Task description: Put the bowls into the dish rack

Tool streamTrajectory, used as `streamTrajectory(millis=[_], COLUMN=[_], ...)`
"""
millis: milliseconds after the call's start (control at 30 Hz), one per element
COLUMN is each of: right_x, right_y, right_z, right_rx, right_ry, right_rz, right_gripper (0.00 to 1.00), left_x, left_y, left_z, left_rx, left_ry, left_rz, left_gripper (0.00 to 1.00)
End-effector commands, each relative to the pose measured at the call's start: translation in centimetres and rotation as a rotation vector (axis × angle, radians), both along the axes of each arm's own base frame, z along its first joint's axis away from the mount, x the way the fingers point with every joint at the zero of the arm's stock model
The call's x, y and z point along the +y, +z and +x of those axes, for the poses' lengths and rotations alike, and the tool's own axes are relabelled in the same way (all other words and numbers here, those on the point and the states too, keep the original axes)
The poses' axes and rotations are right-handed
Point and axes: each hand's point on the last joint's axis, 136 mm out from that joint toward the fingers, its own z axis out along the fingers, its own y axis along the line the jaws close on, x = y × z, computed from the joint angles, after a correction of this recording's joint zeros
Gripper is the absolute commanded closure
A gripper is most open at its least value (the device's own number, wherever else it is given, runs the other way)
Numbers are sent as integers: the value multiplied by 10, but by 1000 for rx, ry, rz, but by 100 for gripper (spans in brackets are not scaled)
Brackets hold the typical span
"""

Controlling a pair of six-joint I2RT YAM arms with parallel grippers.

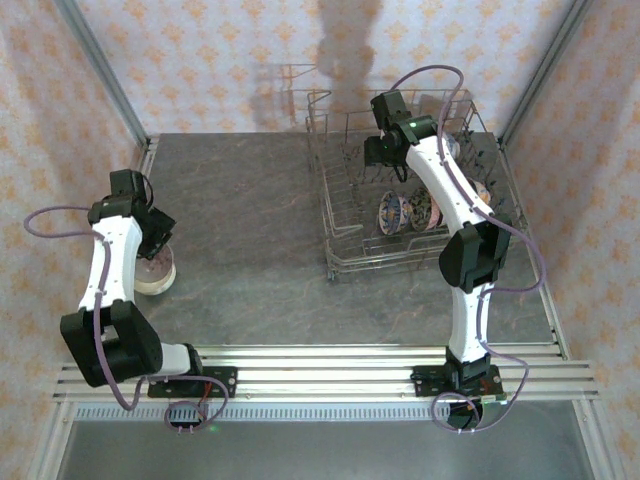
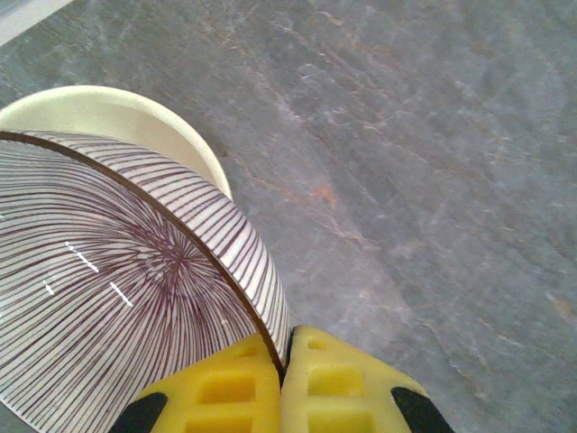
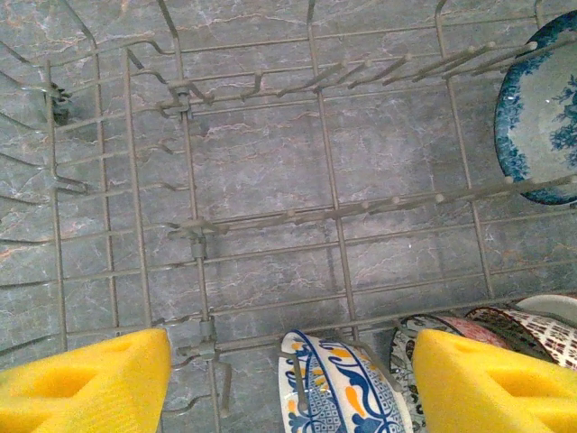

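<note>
At the table's left, my left gripper (image 1: 157,233) (image 2: 285,350) is shut on the rim of a purple-striped bowl (image 2: 117,298). That bowl is held tilted above a cream bowl (image 2: 126,113) (image 1: 155,275). The grey wire dish rack (image 1: 335,262) (image 3: 334,194) stands at the back right. My right gripper (image 1: 386,158) (image 3: 284,388) hovers open over it, with nothing between its yellow pads (image 3: 86,383). Standing among the tines are a blue-and-orange bowl (image 3: 338,388) (image 1: 393,212), a blue-and-white bowl (image 3: 541,117) and a dark patterned bowl (image 3: 532,323).
Bare grey stone tabletop (image 1: 240,210) lies between the two bowls and the rack. Patterned walls close in the left, back and right. An aluminium rail (image 1: 320,365) with both arm bases runs along the near edge.
</note>
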Motion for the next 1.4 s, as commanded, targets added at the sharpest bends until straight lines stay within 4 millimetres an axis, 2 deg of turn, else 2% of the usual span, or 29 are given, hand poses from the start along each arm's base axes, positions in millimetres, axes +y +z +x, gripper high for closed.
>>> streamTrajectory(millis=[0, 167, 433, 533, 700, 900, 1000, 1167, 1367], right_x=[-4, -2, 30, 54, 111, 170, 190, 216, 229], right_y=[36, 66, 94, 103, 110, 105, 99, 97, 94], right_z=[-5, -6, -27, -42, -72, -105, -112, -122, -121], right_rx=[-64, -118, -152, -168, -205, -247, -247, -268, -305], right_ry=[0, 18, 119, 188, 322, 434, 457, 487, 488], right_rz=[20, 39, 171, 198, 246, 337, 361, 434, 448], right_gripper=[29, 29, 32, 32, 33, 34, 35, 37, 38], left_x=[-18, -47, -103, -128, -165, -186, -198, -210, -219], left_y=[28, 51, 92, 110, 138, 174, 188, 187, 195], left_z=[10, 35, 87, 107, 130, 139, 141, 141, 141], left_rx=[-98, -204, -408, -473, -561, -639, -664, -645, -663], left_ry=[5, 5, 40, 47, 68, 74, 64, 60, 56], left_rz=[-22, -54, -101, -118, -169, -198, -217, -252, -264], left_gripper=[100, 100, 100, 100, 100, 100, 100, 100, 100])
